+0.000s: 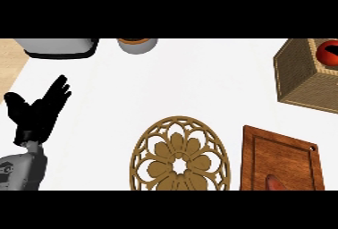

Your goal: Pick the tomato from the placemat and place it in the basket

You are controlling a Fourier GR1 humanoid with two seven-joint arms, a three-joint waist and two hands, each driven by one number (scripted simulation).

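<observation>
we find the tomato [328,52] held over the basket [300,78], at the far right of the white counter [165,89]; only part of its red surface shows above the woven rim, and the view's edge cuts off the rest. the round gold openwork placemat [180,155] lies near the centre, at the near edge, with nothing resting on it. just to its right lies a wooden cutting board [280,159], apart from the placemat, with a reddish item [276,183] at its near end that we cannot identify. the left hand [38,112] shows at the left side, released, fingers straight and raised, grasping nothing. only a black bit of the right hand appears, against the tomato. at the far edge we note a grey appliance [56,47] and a cup [137,44].
</observation>
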